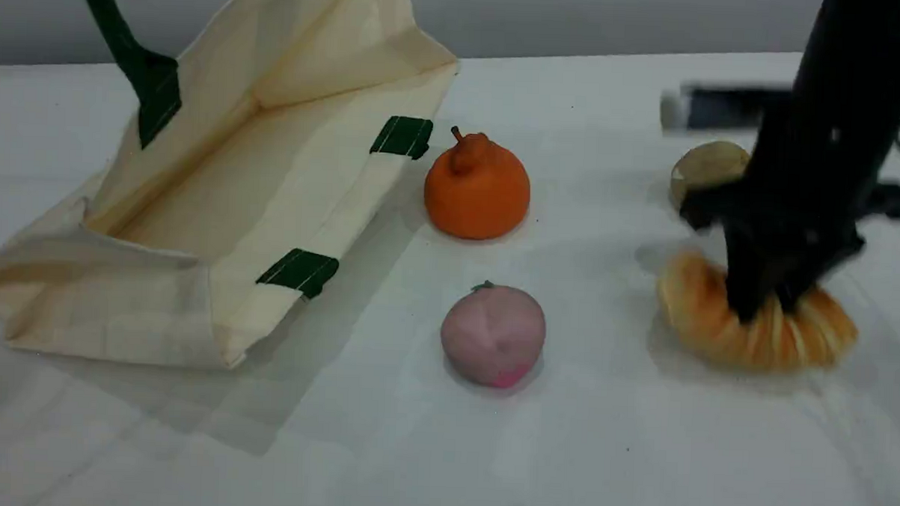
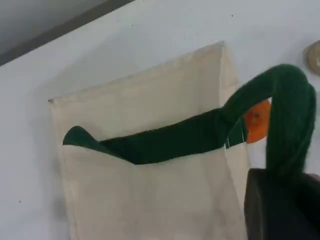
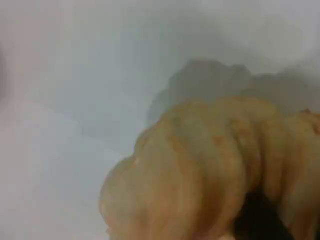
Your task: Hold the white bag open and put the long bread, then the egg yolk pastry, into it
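The white bag lies on the left of the table with its mouth facing the middle. One green handle is pulled up out of the top of the scene view. In the left wrist view that handle runs into my left gripper, which is shut on it above the white bag. At the right my right gripper comes down onto the middle of the long bread and pinches it, so the loaf bulges on both sides. The long bread fills the right wrist view. The egg yolk pastry sits just behind it, partly hidden by the arm.
An orange stemmed fruit stands beside the bag's mouth and a pink ball lies in front of it.
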Controlling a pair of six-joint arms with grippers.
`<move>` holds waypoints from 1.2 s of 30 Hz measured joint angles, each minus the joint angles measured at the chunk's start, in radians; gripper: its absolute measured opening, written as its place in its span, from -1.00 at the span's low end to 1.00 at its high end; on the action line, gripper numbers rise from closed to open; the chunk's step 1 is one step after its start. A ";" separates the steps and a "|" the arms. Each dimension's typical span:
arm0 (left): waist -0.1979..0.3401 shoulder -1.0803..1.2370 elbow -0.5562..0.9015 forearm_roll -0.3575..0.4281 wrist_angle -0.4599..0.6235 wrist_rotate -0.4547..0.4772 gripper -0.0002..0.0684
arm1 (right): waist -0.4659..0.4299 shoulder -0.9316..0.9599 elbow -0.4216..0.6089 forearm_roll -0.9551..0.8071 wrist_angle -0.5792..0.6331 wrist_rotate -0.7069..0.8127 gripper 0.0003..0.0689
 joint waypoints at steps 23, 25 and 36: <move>0.000 0.001 -0.062 -0.003 0.000 0.020 -0.75 | 0.245 -0.475 0.272 0.084 -0.538 -0.104 -0.70; 0.000 0.001 -0.062 -0.004 0.000 0.020 -0.75 | 0.294 -0.474 0.304 0.083 -0.596 -0.127 -0.70; -0.082 0.003 -0.061 0.005 0.000 0.022 -0.75 | 0.478 -0.464 0.358 0.083 -0.919 -0.193 -0.72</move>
